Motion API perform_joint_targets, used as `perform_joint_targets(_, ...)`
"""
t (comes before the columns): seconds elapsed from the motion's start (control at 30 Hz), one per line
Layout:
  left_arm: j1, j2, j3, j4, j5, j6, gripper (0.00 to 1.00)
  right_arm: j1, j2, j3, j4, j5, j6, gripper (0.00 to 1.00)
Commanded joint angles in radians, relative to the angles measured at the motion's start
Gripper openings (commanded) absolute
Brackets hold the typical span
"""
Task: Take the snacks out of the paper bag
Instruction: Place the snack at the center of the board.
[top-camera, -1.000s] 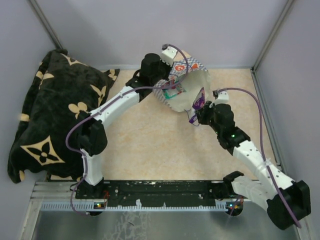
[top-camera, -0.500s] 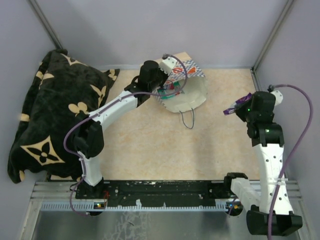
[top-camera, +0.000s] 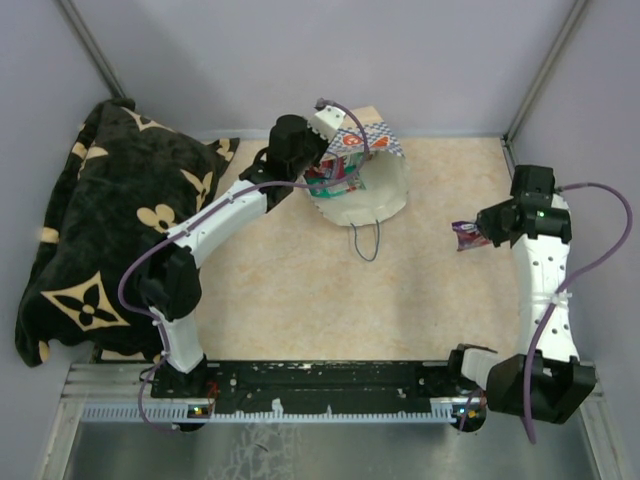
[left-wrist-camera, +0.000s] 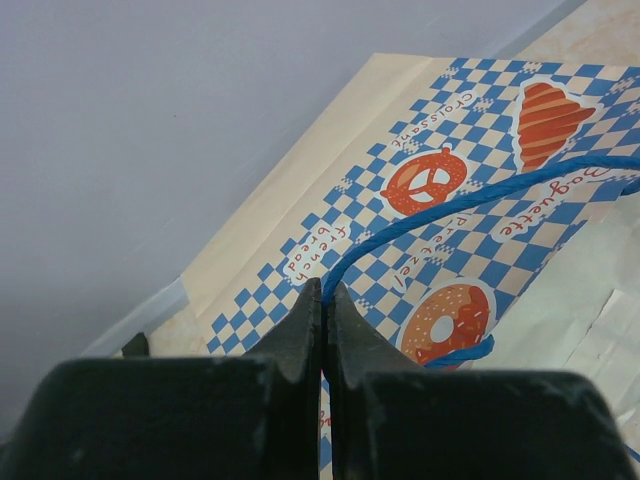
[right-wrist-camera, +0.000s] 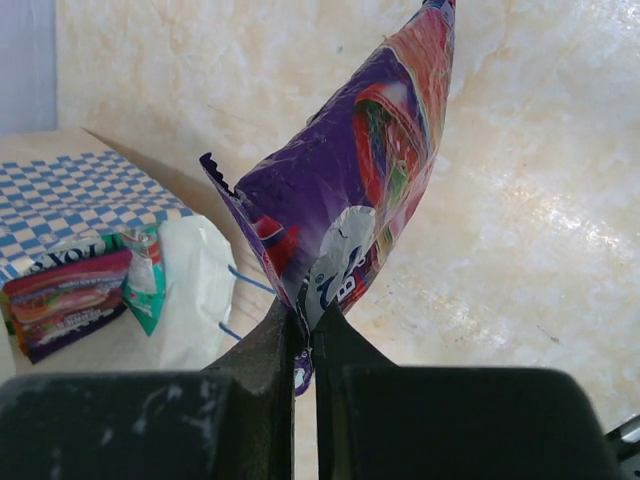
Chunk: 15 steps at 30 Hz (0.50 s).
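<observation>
The purple packet (right-wrist-camera: 350, 200) is out of the paper bag (top-camera: 375, 190), hanging over bare tabletop (top-camera: 300, 290) on the right, well apart from the bag. The right tool (right-wrist-camera: 303, 325) is clenched on just its lower edge, so the rest of the packet stands free. With so thin a bite it could twist or slip out if the arm swings fast.

More packets (top-camera: 335, 178) show inside the bag's mouth, a pink-purple one and a teal one among them. The bag lies tipped, mouth toward the arms. The left tool (left-wrist-camera: 322, 300) is clamped on its blue string handle (left-wrist-camera: 470, 195). Since that grip pulls on string rather than paper, I think the rim could sag and close the mouth.

A loose handle loop (top-camera: 366, 240) trails on the tabletop before the opening and might snag a tool going in.

The right arm sits near the side wall (top-camera: 600, 150), so there is little room outward. The black blanket (top-camera: 110, 230) fills the left. The open middle is the free ground.
</observation>
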Motion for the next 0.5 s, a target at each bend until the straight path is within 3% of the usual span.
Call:
perform_joint_targets(0.0,0.009,-0.021,0.028,-0.018,-0.031,0.001,0.0,-0.013,-0.029,0.069,0.011,0.031,0.075,0.0)
perform_joint_targets(0.23,0.008,-0.032,0.032,-0.021,-0.026,-0.017,0.0,-0.096,0.029,0.057,-0.052,-0.021,0.065,0.0)
perform_joint_targets(0.47,0.007,-0.041,0.023,-0.04,-0.033,-0.033,0.0,-0.104,0.028,0.091,-0.067,0.002,0.067,0.0)
